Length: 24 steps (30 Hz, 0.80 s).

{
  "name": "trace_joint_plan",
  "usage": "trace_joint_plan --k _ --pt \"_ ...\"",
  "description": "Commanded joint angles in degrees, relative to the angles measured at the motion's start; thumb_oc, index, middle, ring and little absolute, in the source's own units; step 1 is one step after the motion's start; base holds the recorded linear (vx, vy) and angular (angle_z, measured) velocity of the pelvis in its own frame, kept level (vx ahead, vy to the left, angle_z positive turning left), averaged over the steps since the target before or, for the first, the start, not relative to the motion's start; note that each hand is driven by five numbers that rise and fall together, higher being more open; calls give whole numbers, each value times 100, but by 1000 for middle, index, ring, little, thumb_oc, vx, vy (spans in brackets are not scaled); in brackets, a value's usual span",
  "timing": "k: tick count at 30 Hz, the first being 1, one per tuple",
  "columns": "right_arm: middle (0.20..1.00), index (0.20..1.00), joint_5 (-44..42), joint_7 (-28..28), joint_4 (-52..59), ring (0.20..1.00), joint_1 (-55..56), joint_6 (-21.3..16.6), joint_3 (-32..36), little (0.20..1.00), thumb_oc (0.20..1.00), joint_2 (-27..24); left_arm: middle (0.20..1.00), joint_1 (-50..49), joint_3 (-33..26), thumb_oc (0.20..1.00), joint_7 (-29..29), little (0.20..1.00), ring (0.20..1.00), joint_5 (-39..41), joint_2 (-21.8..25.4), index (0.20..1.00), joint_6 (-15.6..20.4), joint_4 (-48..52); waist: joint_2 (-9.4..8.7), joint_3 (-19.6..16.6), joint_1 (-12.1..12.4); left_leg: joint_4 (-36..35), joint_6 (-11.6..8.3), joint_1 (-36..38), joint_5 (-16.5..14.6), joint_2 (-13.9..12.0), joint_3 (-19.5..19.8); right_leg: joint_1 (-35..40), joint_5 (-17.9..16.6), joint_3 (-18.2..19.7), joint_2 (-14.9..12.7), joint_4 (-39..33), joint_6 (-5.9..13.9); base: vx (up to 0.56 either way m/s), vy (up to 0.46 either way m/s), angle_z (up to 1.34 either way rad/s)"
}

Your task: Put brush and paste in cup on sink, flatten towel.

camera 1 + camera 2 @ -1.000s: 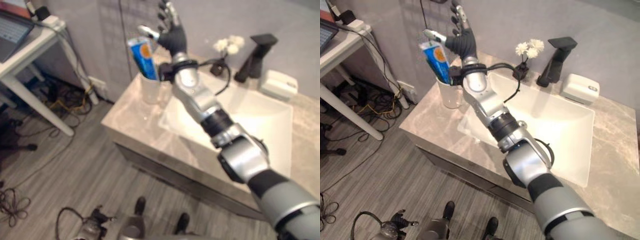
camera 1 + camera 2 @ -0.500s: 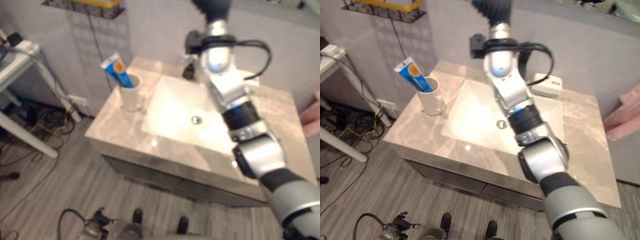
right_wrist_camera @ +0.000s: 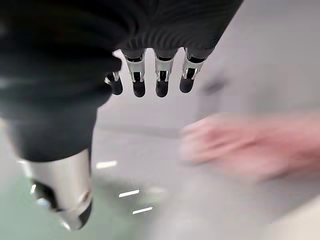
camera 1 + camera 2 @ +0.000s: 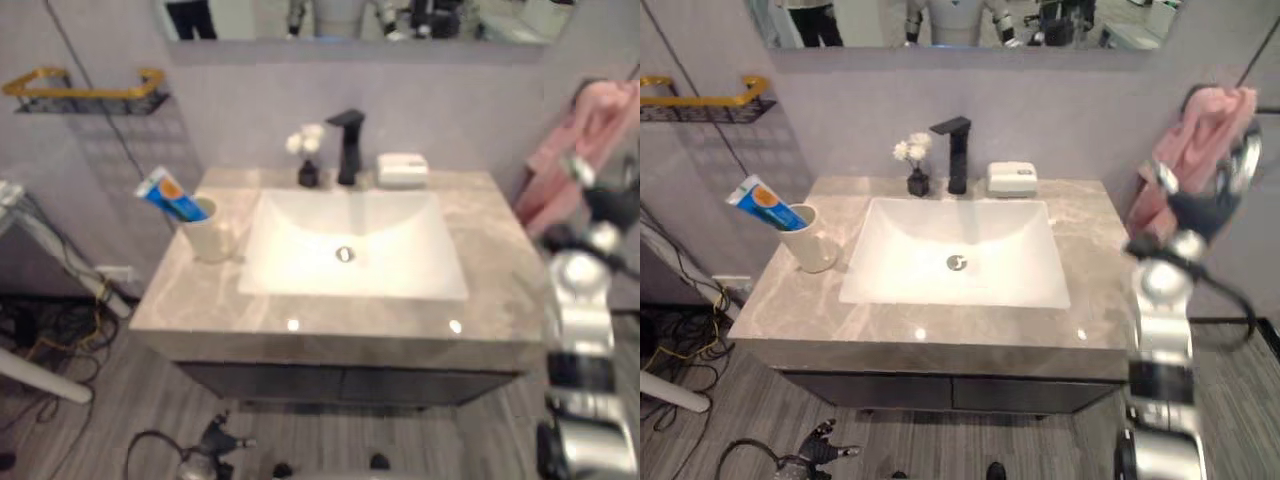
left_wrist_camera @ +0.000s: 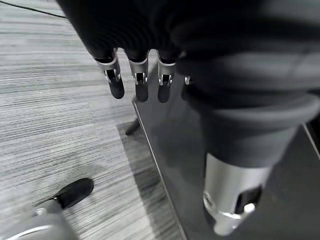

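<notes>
A pink towel (image 4: 1200,135) is hanging bunched on the wall at about 2 o'clock from the basin, well clear of the marble surface (image 4: 1090,260). Judged from its soft folds, it is looking light and limp, likely to slide and sag under the fingers, so taking it near a lower edge or corner and drawing it downward seems the soundest way to flatten it. The right hand (image 4: 1230,170) is moving sideways just in front of the cloth, fingers spread and straight, gripping nothing. Out at 9 o'clock, the blue toothpaste tube (image 4: 765,204) is leaning in the white cup (image 4: 812,240) on the surface; whether a brush is standing beside it cannot be told. A black faucet (image 4: 955,150), a small vase of white flowers (image 4: 915,165) and a white soap dish (image 4: 1012,178) are lining the back edge at 12 o'clock. The right wrist view is showing the dark-tipped fingers (image 3: 160,75) apart from the pink cloth, which the head views leave unclear. The left wrist view is catching the left hand (image 5: 137,80) hanging relaxed and empty over the grey plank floor (image 5: 50,115).
</notes>
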<state>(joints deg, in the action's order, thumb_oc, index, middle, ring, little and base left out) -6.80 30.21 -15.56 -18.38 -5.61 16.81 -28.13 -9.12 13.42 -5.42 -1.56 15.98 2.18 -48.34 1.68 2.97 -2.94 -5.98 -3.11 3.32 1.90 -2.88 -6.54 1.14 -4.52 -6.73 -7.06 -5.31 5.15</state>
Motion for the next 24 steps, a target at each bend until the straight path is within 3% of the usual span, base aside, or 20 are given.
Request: trace_joint_plan --k 1,8,14,16,20,24 --pt "1000 1000 221 55 -521 1000 28 -173 565 1000 1000 -380 1000 1 9 1000 415 1000 1000 -186 451 1000 234 626 -14 128 80 98 -50 -249 -48 -266 148 371 -16 53 -305 31 28 -42 -8 -17" --pt "1000 1000 630 439 -1423 1000 732 -77 1257 1000 1000 -745 1000 -300 -105 1000 697 1000 1000 -255 815 1000 280 1434 54 123 -13 98 -53 -231 -85 -282 95 345 -11 85 -286 31 26 -12 -3 -3" --pt "1000 1000 704 533 -3059 1000 1638 41 1653 1000 1000 -845 1000 -408 -264 1000 888 1000 1000 -353 1041 1000 334 1998 85 145 -137 98 -58 -220 -93 -294 66 356 -30 127 -251 31 1 -18 -2 -1" --pt "1000 1000 333 272 -4298 1000 1804 78 1543 1000 1000 -796 1000 -491 -389 1000 966 1000 1000 -352 1133 1000 342 2317 100 138 -152 98 -56 -216 -96 -295 46 339 -45 146 -239 31 0 -32 -6 -3" --pt "1000 1000 7 -269 -5404 1000 1747 75 1125 1000 1000 -716 1000 -627 -549 1000 1043 1000 1000 -227 1136 1000 295 2586 106 117 -145 98 -56 -169 -160 -302 1 354 -17 182 -232 31 4 4 0 -4" --pt "1000 1000 -165 -1111 -6780 1000 1803 273 407 1000 1000 -203 1000 -963 -733 1000 1377 1000 1000 205 1118 1000 230 3571 142 106 -85 98 -50 -110 -129 -307 -47 375 -58 181 -228 31 -19 -5 0 -9"
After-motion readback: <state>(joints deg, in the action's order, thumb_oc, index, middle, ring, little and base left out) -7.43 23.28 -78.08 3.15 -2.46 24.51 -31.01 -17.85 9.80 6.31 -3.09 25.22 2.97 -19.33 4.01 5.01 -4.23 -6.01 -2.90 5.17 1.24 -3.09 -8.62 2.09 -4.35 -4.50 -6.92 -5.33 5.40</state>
